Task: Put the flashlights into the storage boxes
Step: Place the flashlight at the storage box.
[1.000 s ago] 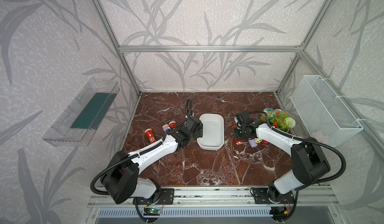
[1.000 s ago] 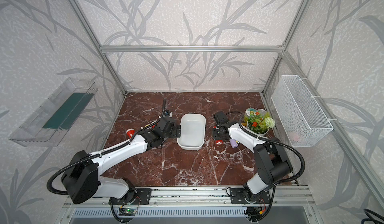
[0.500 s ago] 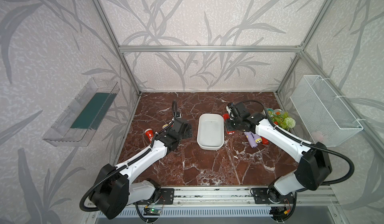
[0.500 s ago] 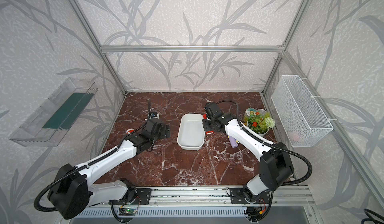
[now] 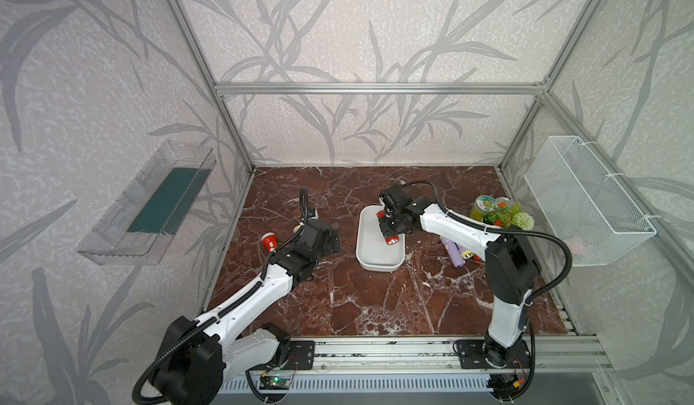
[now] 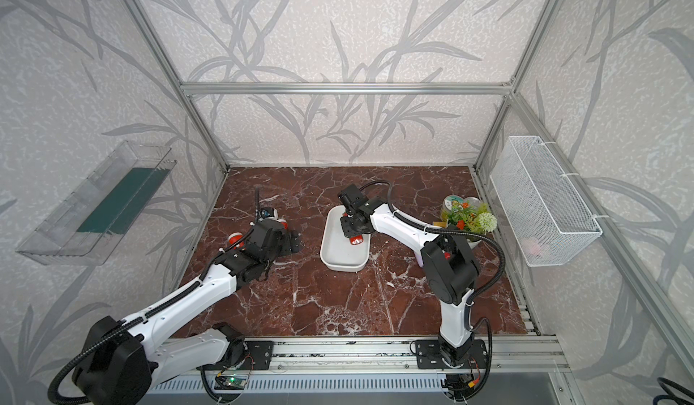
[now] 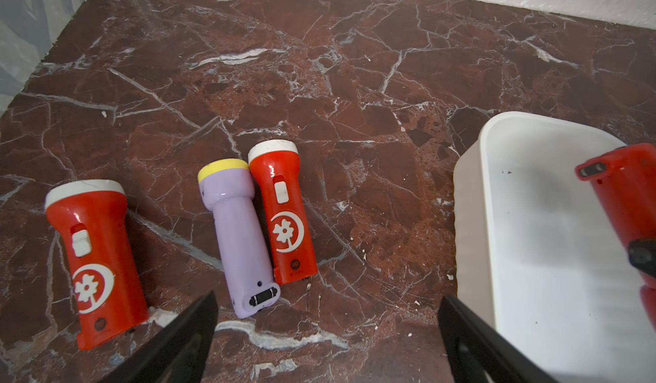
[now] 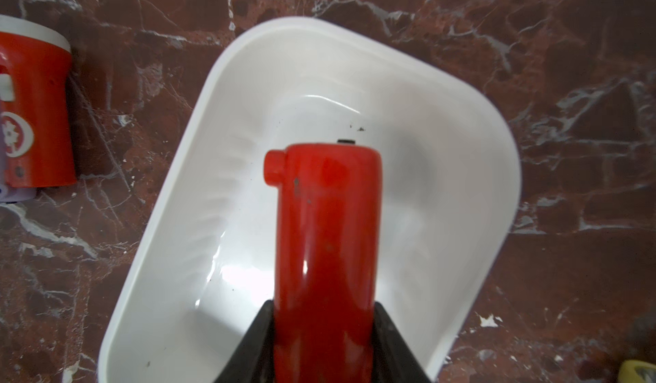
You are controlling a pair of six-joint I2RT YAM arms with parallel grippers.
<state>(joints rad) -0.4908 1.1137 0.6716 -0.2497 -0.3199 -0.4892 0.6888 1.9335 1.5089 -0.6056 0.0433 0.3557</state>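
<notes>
The white storage box lies mid-table. My right gripper is shut on a red flashlight, held inside the box's outline; whether it touches the floor of the box is unclear. My left gripper stands open over bare marble, left of the box. Just beyond its fingers lie a red flashlight, a lavender flashlight and another red flashlight. More lavender flashlights lie right of the box.
A flower pot and a green-lidded jar stand at the back right. A white wire basket hangs on the right wall, a clear tray on the left wall. Aluminium frame posts edge the marble floor.
The right arm lifted a red flashlight from the pile on the right and carried it left over the box. The left arm drew back leftward from the box's edge, still open.
</notes>
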